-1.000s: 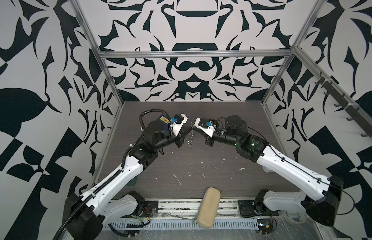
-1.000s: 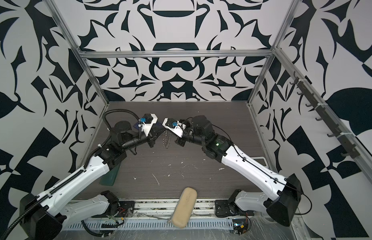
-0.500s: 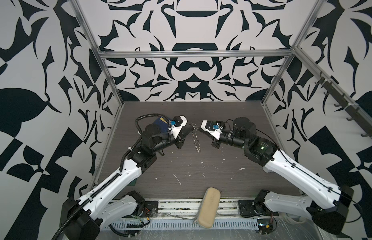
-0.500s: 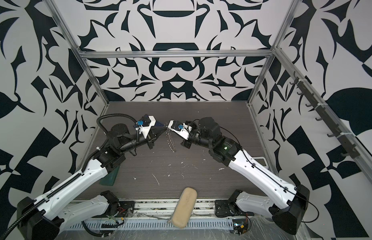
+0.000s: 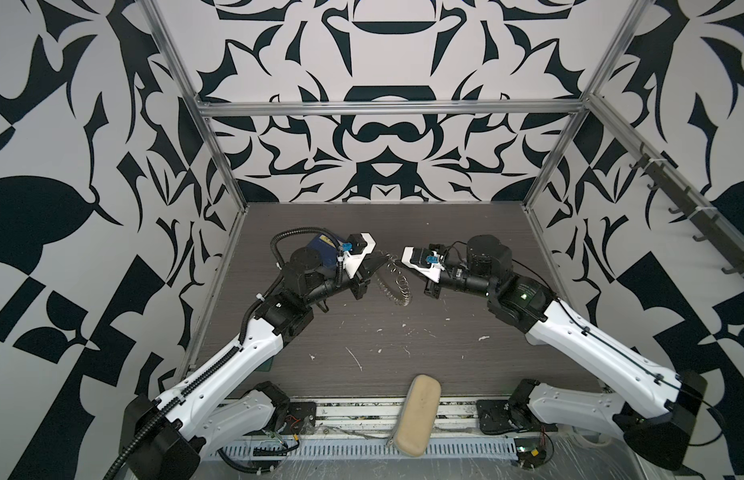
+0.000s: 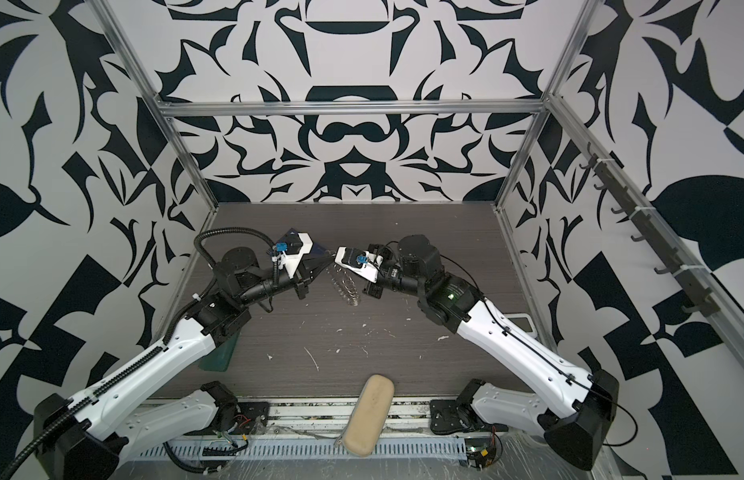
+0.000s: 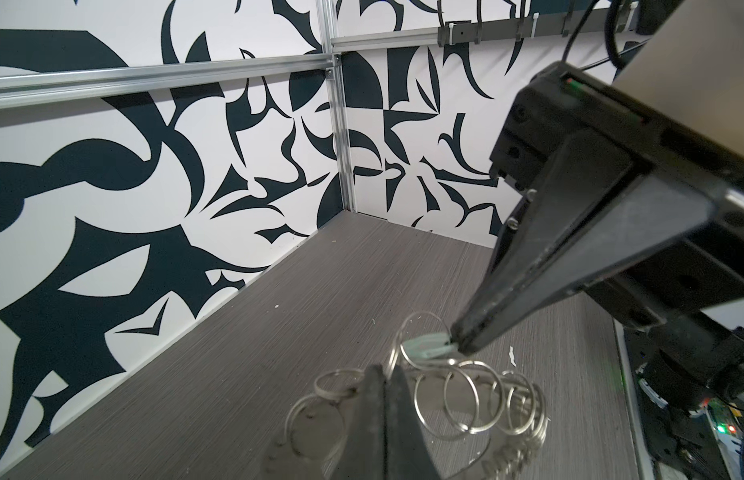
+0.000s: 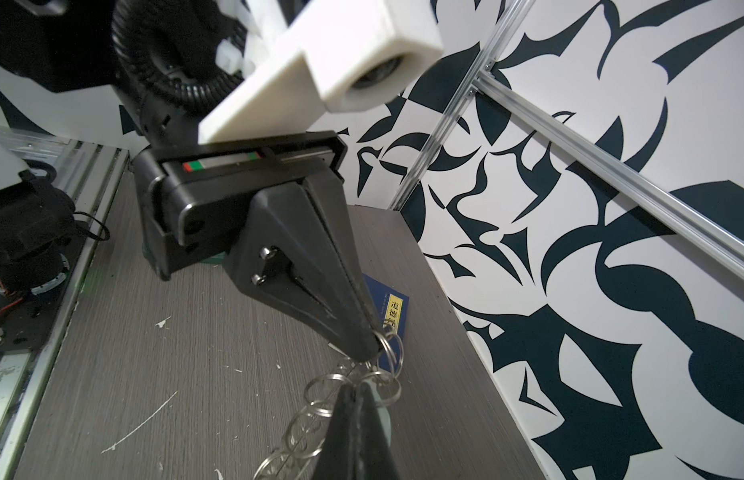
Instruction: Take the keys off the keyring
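The keyring hangs in the air over the table between my two grippers, in both top views. My left gripper is shut on one wire split ring at its rim. The grey plate and a row of split rings show beside these jaws. My right gripper is shut on the pale mint-green tag of one of the keys, and that tag sits on a split ring. I cannot make out the metal blade. The two gripper tips nearly touch.
A blue book lies on the table behind my left gripper. A beige pouch rests across the front rail. A green flat object lies under my left arm. White specks dot the dark table.
My right arm has drawn back a little to the right. The keyring, which hung straight down edge-on, now slants out below the two grippers. Both grips have held.
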Controlling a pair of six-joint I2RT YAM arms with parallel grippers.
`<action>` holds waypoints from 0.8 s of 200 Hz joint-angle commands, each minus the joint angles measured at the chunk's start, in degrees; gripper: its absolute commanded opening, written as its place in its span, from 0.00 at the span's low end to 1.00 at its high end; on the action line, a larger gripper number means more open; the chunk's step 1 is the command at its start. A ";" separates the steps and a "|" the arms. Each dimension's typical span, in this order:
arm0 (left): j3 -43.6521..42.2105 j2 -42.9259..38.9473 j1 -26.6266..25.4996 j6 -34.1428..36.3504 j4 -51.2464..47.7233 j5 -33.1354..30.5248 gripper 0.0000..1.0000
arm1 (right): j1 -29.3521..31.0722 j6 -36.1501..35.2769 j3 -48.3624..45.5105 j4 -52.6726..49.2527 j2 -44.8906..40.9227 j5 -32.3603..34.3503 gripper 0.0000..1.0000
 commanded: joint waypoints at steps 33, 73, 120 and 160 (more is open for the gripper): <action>0.99 -0.22 0.83 0.75 1.02 1.09 0.00 | 0.25 -5.32 3.73 -3.75 -0.22 -5.16 0.00; -1.03 -1.97 0.83 0.75 3.84 0.15 0.00 | -0.54 -3.17 6.12 -7.89 1.11 -4.30 0.00; -1.47 -3.24 1.34 1.41 5.60 1.53 0.00 | -0.63 4.26 -1.99 -3.67 -1.55 -0.51 0.00; -2.04 -3.73 1.77 2.44 7.84 4.86 0.00 | -0.68 6.45 -3.11 -1.22 -1.21 -0.64 0.00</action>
